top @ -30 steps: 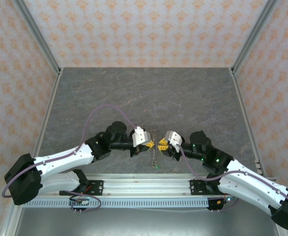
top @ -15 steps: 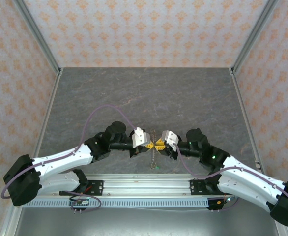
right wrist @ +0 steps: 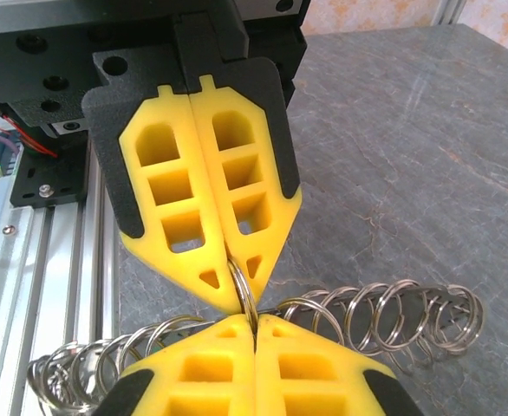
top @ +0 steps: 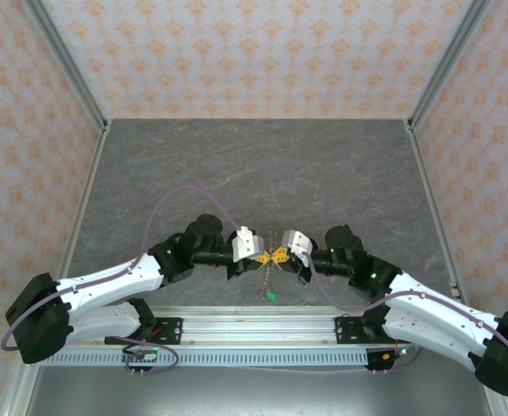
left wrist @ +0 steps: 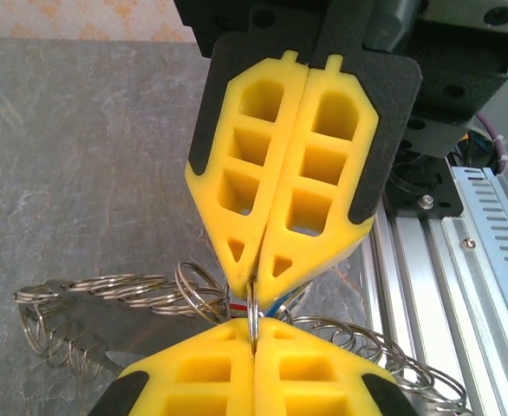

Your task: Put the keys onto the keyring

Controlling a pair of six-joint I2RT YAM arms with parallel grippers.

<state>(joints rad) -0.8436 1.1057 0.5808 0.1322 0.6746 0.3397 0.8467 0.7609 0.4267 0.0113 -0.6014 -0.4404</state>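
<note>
Clamped nose to nose: left tool (top: 263, 257) and right tool (top: 282, 256), both pinched tight on one ring of the keyring (left wrist: 195, 292), likely to steady it edge-on for threading. Below the tips, dangling chain and green tag (top: 272, 296). Right behind the tips, slivers of red and blue, probably the keys (left wrist: 236, 306).

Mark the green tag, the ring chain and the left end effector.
Small green plastic tag (top: 271, 296), top external view, tag's middle.
Silvery chain of metal rings (right wrist: 400, 315), right wrist view, loops right of the fingers.
Left end effector, yellow-fingered (left wrist: 254, 328), left wrist view, midway between its fingertips.
</note>
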